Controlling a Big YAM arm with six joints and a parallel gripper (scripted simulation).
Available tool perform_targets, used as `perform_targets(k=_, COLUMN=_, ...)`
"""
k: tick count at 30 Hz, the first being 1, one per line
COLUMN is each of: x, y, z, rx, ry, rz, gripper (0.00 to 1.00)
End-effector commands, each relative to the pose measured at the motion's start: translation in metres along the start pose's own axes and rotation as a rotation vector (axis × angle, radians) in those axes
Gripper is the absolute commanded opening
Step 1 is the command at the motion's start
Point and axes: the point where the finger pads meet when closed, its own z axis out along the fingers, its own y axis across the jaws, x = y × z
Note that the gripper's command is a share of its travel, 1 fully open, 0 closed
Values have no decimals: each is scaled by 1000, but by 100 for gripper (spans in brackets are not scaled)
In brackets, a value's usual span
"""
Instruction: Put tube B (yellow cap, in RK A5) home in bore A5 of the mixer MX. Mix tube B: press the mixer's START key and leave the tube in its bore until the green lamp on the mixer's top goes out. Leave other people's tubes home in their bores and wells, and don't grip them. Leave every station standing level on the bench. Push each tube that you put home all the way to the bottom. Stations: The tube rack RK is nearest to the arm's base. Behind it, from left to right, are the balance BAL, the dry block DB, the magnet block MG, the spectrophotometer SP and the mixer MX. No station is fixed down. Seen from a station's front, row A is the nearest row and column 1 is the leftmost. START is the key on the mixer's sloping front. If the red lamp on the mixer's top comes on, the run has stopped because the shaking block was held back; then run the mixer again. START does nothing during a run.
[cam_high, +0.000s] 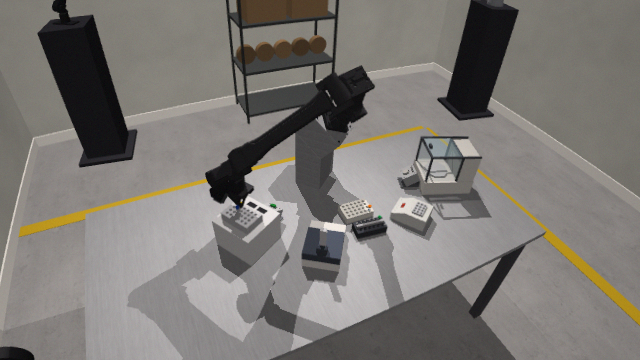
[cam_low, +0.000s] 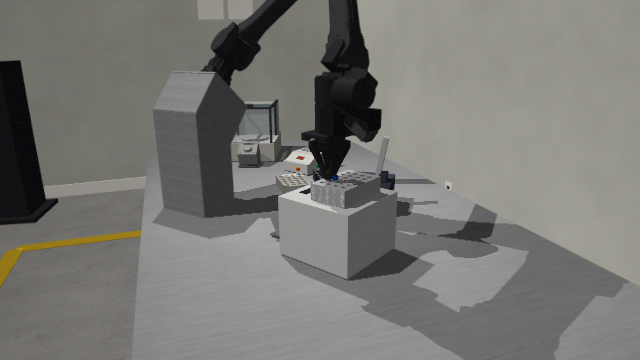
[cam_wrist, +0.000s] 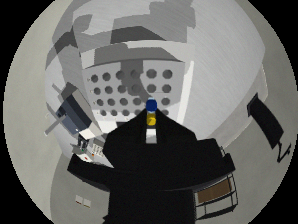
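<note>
The gripper (cam_low: 330, 172) is poised low over the near corner of the mixer MX (cam_low: 340, 235), its jaws drawn nearly together and clamped on a small tube. In the wrist view a yellow cap (cam_wrist: 152, 119) is seen between the fingers, with a blue-capped tube (cam_wrist: 150, 104) just ahead of it in the shaking block (cam_wrist: 133, 86); the held item is therefore taken to be tube B, though the cap is small and partly hidden in the other views. The step in hand is judged to be the seating of tube B in bore A5 of the block (cam_high: 241, 216). How far the tube has gone into its bore cannot be made out. The next move calls for a straight downward push to the bottom, kept off the blue-capped neighbour, then a release and a clean lift. Afterwards the START key on the sloping front is to be pressed, without the station being shifted.
</note>
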Motion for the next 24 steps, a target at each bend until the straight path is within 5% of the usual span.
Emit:
perform_targets(k=1, x=-18, y=-2, z=-3, rx=3, ry=-19, rz=3, gripper=9)
perform_targets(k=24, x=-21, y=1, z=4, rx=7, ry=-24, rz=-13, gripper=9)
